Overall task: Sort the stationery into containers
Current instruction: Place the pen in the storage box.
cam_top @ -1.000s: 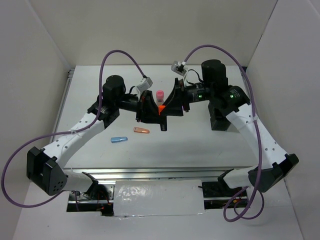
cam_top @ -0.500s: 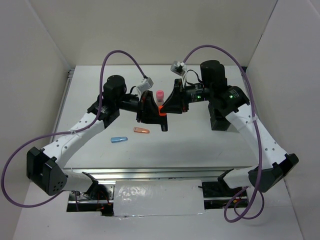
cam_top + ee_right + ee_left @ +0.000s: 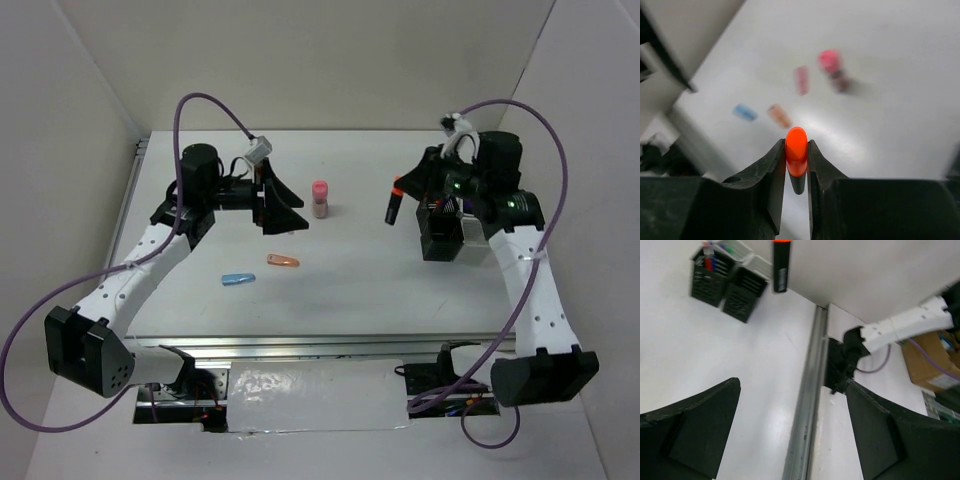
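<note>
Orange/black highlighter (image 3: 796,142) sits half-hidden in the right gripper (image 3: 796,152).

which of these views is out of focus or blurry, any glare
Right wrist: orange-capped black highlighter in the right gripper fairly sharp, pink-capped stubby cylinder and small blue cap behind blurred. Left wrist: soft throughout. Top external: sharp, even light, no harsh glare.

Lighting brightly and evenly from above, casting soft shadows on the counter (image 3: 360,290); blurring the blue cap (image 3: 745,112) in right wrist view.
</note>
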`<state>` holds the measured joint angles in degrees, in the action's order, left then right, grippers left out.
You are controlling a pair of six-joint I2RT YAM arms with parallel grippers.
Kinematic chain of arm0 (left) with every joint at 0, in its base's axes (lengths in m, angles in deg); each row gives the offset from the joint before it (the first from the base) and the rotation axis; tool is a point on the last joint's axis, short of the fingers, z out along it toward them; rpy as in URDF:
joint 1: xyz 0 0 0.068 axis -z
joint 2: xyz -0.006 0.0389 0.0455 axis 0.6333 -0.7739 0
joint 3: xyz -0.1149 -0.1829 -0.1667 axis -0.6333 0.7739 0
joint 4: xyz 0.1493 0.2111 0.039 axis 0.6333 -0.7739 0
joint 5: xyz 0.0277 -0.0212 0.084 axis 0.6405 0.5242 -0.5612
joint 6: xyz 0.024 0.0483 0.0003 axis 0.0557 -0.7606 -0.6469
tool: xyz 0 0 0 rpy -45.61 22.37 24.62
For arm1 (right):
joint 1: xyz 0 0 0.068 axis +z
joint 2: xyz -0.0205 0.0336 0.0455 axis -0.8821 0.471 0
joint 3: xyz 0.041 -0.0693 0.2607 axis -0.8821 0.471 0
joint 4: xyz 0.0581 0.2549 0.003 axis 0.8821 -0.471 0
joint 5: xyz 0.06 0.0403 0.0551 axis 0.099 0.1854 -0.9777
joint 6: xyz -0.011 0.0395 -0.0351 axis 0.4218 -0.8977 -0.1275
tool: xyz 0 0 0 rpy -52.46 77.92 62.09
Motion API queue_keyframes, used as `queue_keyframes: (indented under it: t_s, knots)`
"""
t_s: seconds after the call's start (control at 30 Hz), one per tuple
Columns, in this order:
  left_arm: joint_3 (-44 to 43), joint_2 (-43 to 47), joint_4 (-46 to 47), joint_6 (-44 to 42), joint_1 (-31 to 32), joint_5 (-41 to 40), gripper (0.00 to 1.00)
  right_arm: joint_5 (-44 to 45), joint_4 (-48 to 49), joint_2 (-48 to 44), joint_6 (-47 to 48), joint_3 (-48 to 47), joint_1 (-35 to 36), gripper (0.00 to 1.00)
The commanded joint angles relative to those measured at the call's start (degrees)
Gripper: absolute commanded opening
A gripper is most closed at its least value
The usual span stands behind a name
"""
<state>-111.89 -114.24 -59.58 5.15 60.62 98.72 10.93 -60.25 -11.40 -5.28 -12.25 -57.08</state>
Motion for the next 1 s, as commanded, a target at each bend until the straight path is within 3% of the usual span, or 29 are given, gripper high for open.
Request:
queue_keyframes:
  t_s: [0.0,0.13,0.17,0.23,0.47,0.63,0.97]
  knots:
    - [-0.76,1.61,0.08,0.61,-3.47,-3.51,0.99,20.98,11.45,-8.99,0.69,6.21,-4.38,0.00]
    - [-0.24,1.17,-0.97,4.55,-4.27,-12.36,0.99,37.71,21.06,-10.87,4.37,13.01,-9.73,0.00]
    - [-0.50,1.09,-3.50,5.09,-4.27,-18.40,0.99,39.59,22.90,-9.39,4.55,13.45,-10.79,0.00]
    - [-0.42,1.17,-5.10,4.57,-4.62,-21.17,0.99,44.32,24.76,-7.63,3.50,13.45,-14.04,0.00]
    - [1.52,3.46,-5.53,3.08,-5.15,-29.26,0.99,47.51,28.10,3.61,-0.54,8.88,-21.07,0.00]
    - [0.12,2.14,-10.10,2.11,-6.29,-28.30,0.99,48.75,27.05,10.38,-3.09,5.11,-22.13,0.00]
    - [1.34,3.02,-10.38,-3.43,-7.08,-29.97,0.99,48.39,29.07,18.83,-4.94,5.63,-22.84,0.00]
